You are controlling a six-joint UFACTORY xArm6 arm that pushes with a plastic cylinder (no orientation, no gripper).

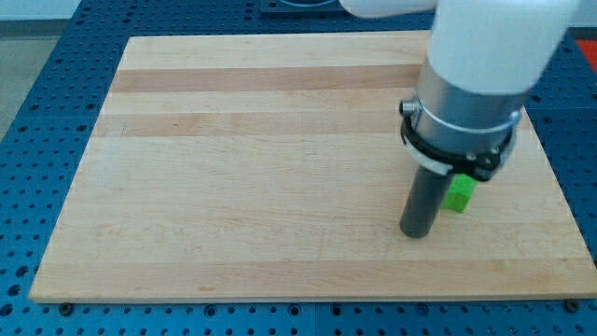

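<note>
I had the arm (485, 56) coming in from the view's top right, its broad white body filling that corner. Below the white section sat a grey metal collar (462, 112) ringed by a black clamp (452, 154). From under the clamp the straight dark rod (424, 201) dropped almost upright, leaning a little toward the view's left as it went down. My tip (415, 233) rested at the surface, in the right half of the view, toward the bottom. The rod's upper end was hidden under the collar.
</note>
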